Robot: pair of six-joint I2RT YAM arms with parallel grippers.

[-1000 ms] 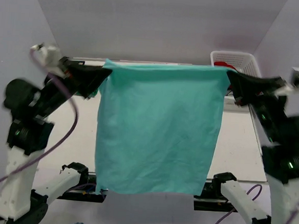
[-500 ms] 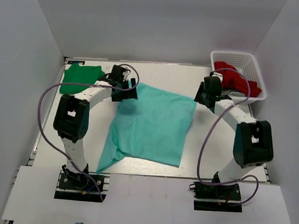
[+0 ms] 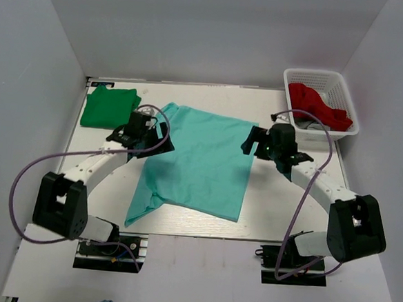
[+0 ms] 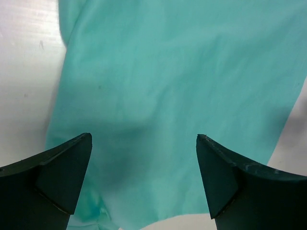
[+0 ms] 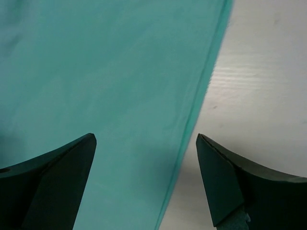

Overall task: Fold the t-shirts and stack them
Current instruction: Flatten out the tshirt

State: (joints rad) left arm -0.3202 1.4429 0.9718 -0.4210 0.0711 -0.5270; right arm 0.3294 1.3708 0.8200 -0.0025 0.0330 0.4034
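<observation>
On the table [image 3: 302,199], left claw [image 4: 144,139] and right claw [image 5: 146,138] gape over the teal shirt [image 3: 201,158], between green shirt [image 3: 107,108] and basket [image 3: 323,78].

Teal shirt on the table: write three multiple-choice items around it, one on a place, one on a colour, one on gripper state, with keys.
1. Where does the folded green shirt lie?
A. at the far-left corner of the table
B. in the basket
C. under the right arm

2. What colour is the garment in the basket?
A. blue
B. red
C. yellow

3. How are the left gripper and right gripper over the teal shirt?
A. shut on cloth
B. open, holding nothing
C. out of view

Key:
1 A: the top view shows it there.
2 B: red cloth fills the basket.
3 B: both wrist views show spread fingers above flat cloth.
</observation>
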